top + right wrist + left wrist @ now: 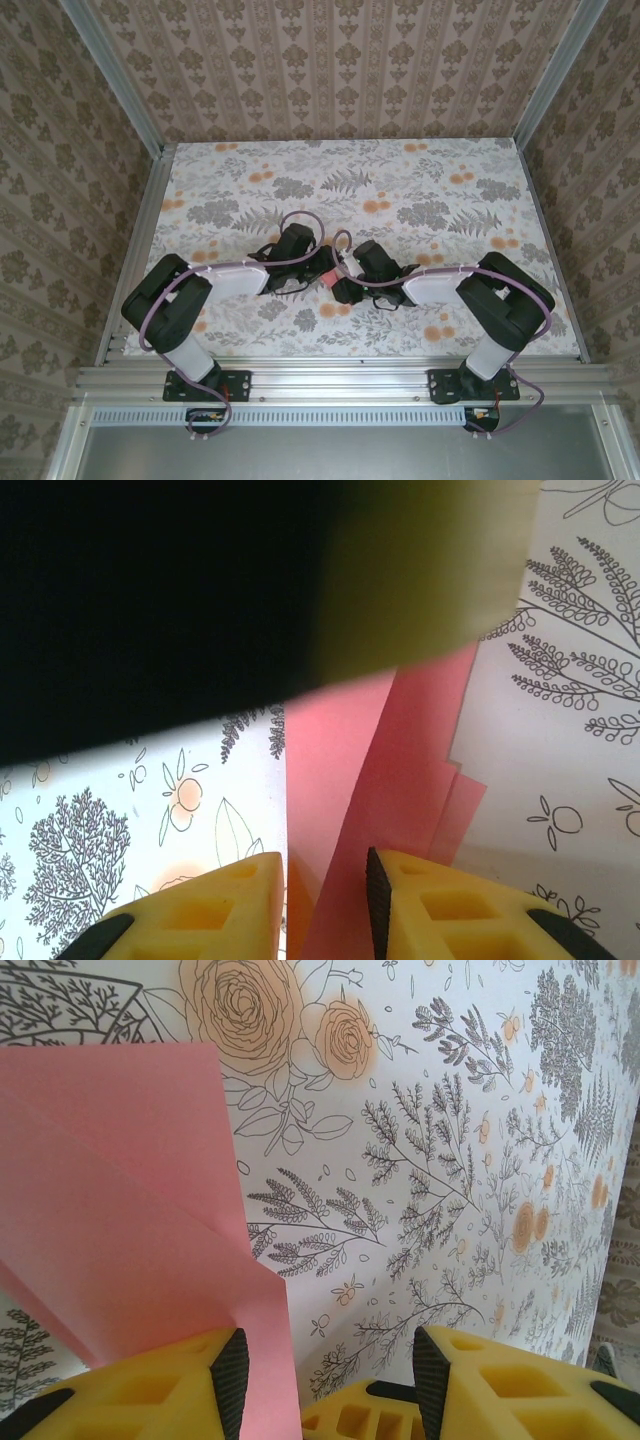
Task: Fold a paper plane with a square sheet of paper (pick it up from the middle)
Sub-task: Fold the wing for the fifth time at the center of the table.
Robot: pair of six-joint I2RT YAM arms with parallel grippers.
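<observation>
Floral table (pixel 450 200) | step: mid-fold, square sheet of paper (pixel 120 1210) creased | left gripper (pixel 330 1360) spread beside it | right gripper (pixel 325 875) straddling it, clamp unclear | next: flatten crease squarely

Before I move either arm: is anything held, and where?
The pink paper sits inside the right gripper, at its near end; clamping unclear. Left gripper open.

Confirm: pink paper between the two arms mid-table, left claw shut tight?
No. The left claw is open, with a wide gap between its fingers, as the left wrist view shows. The rest is right: the paper is pink, mid-table.
</observation>
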